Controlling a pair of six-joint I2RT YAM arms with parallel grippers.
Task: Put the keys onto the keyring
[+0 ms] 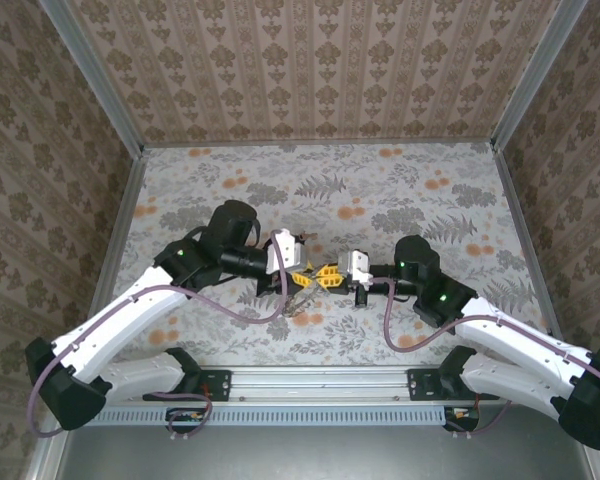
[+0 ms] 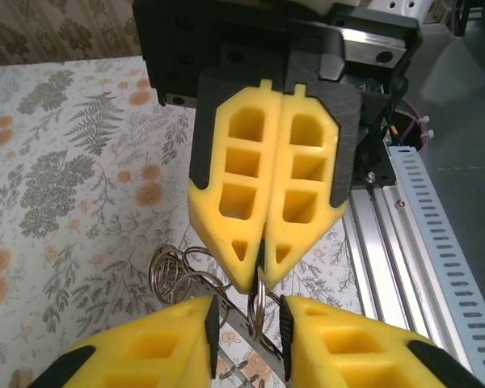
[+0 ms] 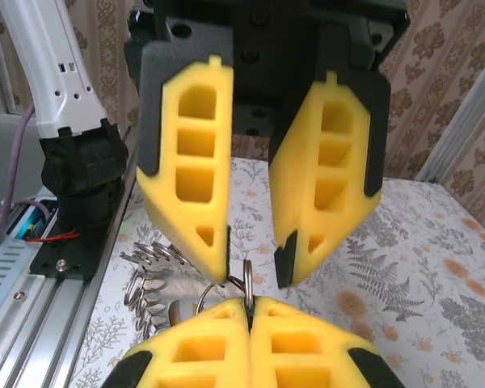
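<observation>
Left wrist view: the keyring stands on edge above the flower-printed desk. Its upper arc is pinched between the pressed-together yellow fingers of the right claw, which reaches in from beyond the keyring; gripping one arc leaves the rest of the hoop free to be worked. The left claw is spread, with one finger on either side of the keyring and a gap on each side, apparently placed to close on the hoop or steady it. Left of the keyring and lower lies a bundle of wire loops; the keys cannot be made out among them, nor whether the bundle hangs from the keyring. Right wrist view: the right claw's own fingers meet in a closed seam just under the keyring, which rises edge-on from it. The left claw's fingers hang spread above, their tips flanking the keyring without visible contact. The loop bundle sits left of the keyring, towards the aluminium rail. Top external view: the two claws meet tip to tip, left claw left of the keyring's place and right claw right of it, with the bundle just nearer the arm bases. Threading appears not yet done.
</observation>
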